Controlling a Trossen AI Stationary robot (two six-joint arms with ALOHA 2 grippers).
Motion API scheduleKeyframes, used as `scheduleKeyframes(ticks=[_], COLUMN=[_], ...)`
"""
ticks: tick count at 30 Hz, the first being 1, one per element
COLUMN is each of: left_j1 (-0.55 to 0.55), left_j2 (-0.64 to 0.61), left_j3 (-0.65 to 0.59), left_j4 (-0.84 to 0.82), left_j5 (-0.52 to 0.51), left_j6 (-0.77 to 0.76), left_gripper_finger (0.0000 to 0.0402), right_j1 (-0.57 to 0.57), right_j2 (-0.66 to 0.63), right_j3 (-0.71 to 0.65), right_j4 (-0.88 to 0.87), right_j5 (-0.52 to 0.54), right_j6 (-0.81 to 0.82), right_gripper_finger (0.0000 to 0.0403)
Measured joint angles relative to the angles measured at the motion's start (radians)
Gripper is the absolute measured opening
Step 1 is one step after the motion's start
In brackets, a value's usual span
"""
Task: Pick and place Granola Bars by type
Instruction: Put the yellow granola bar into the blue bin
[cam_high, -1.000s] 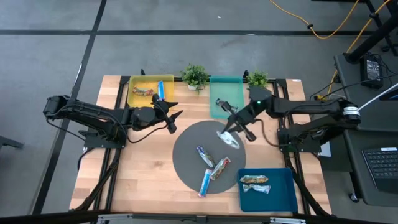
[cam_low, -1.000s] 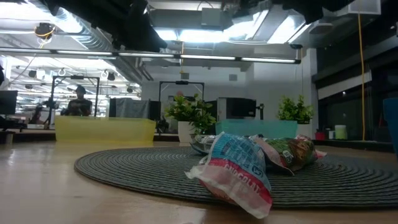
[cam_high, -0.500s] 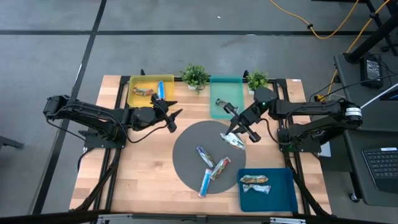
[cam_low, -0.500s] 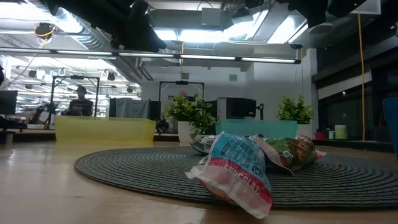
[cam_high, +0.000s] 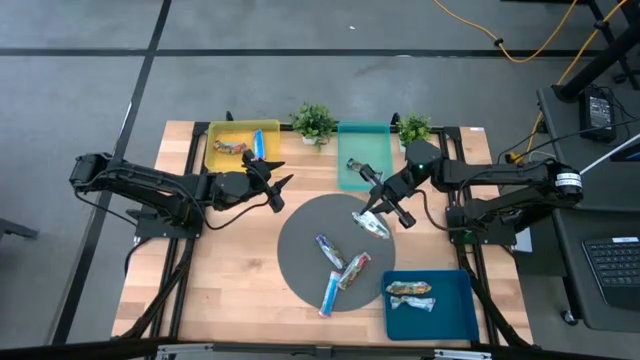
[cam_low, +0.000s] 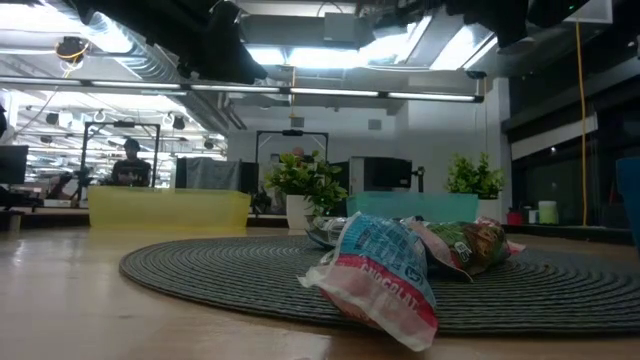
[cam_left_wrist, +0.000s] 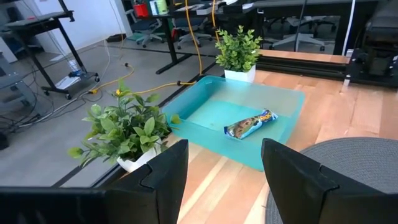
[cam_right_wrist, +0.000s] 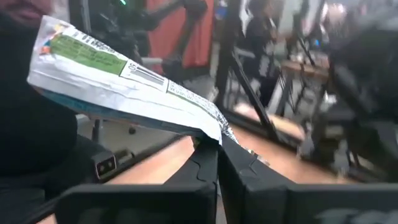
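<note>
The right arm reaches in from the table's right edge, bent at the elbow, its forearm slanting toward the middle; the right gripper (cam_high: 386, 208) hangs over the far right edge of the round grey mat (cam_high: 300, 255), its fingers (cam_right_wrist: 208, 171) pressed together on the end of a silvery bar (cam_high: 372, 224) with a green mark; in the right wrist view that bar (cam_right_wrist: 118, 78) juts out sideways from the pinch, clear of the table.

The left arm stretches from the left edge across the wood, nearly level, wrist turned toward the far side; the left gripper (cam_high: 277, 186) sits just off the mat's far left rim, near the yellow bin (cam_high: 216, 150); its fingers (cam_left_wrist: 163, 171) stand well apart and hold nothing.

Three bars lie on the mat: a blue-and-white one (cam_high: 330, 251) near the middle, one with red (cam_high: 353, 270) beside it, and a blue one (cam_high: 329, 292) at the near rim; in the low view a crumpled blue-and-red wrapper (cam_low: 380, 275) lies closest to the camera.

The yellow bin holds a brown-marked bar (cam_high: 229, 147) and a blue one (cam_high: 257, 142); the teal bin (cam_high: 350, 180) holds one bar (cam_left_wrist: 250, 124); the blue bin (cam_high: 460, 315) at the near right holds two (cam_high: 410, 295); two plants (cam_high: 314, 122) stand at the far edge, one either side of the teal bin.
</note>
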Motion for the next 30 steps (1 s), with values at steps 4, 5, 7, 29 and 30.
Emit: scheduleKeyframes(ticks=[4, 5, 7, 29, 30], left_j1=[0.0, 0.0, 0.0, 0.0, 0.0], left_j2=[0.0, 0.0, 0.0, 0.0, 0.0], left_j3=[0.0, 0.0, 0.0, 0.0, 0.0], left_j4=[-0.001, -0.001, -0.001, -0.001, -0.001], left_j5=[0.0, 0.0, -0.001, -0.024, -0.024], left_j6=[0.0, 0.0, 0.0, 0.0, 0.0], left_gripper_finger=[0.0196, 0.0196, 0.0196, 0.0196, 0.0196], right_j1=[0.0, 0.0, 0.0, -0.084, -0.091], right_j2=[0.001, 0.001, 0.001, 0.002, 0.002], right_j3=[0.0, 0.0, 0.0, 0.0, 0.0], right_j4=[-0.117, -0.143, -0.178, -0.419, -0.431], right_j5=[0.099, 0.125, 0.173, 0.583, 0.584], right_j6=[-0.007, -0.019, -0.052, -0.099, -0.088], right_gripper_finger=[0.001, 0.0011, 0.0011, 0.001, 0.0011])
